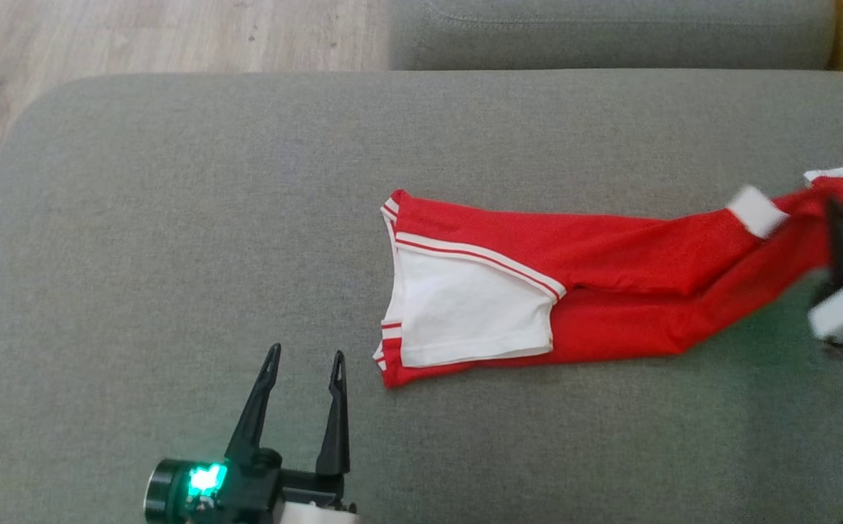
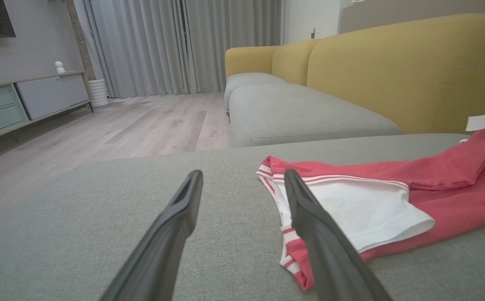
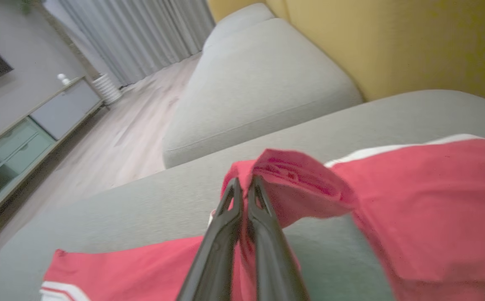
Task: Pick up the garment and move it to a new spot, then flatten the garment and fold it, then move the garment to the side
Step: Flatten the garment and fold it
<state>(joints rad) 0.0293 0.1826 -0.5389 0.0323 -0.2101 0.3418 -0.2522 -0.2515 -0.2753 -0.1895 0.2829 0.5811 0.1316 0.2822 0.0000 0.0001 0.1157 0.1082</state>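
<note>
Seat: the grey sofa seat (image 1: 174, 218) is wide and flat, and everything lies on it.
Garment: the red garment (image 1: 610, 247), with a white panel and striped trim, lies stretched over the right half of the seat. Its right end is lifted off the seat.
Handling: I judge it light, soft and limp. It will sag and drag, so hems and corners are the best holds.
Right side: the right gripper (image 3: 244, 184) has its fingers pressed together, pinching a red fold.
Left side: the left gripper (image 1: 305, 360) is spread and holds nothing, near the striped end.
Writing: the white tab (image 1: 754, 211) shows no readable text.
</note>
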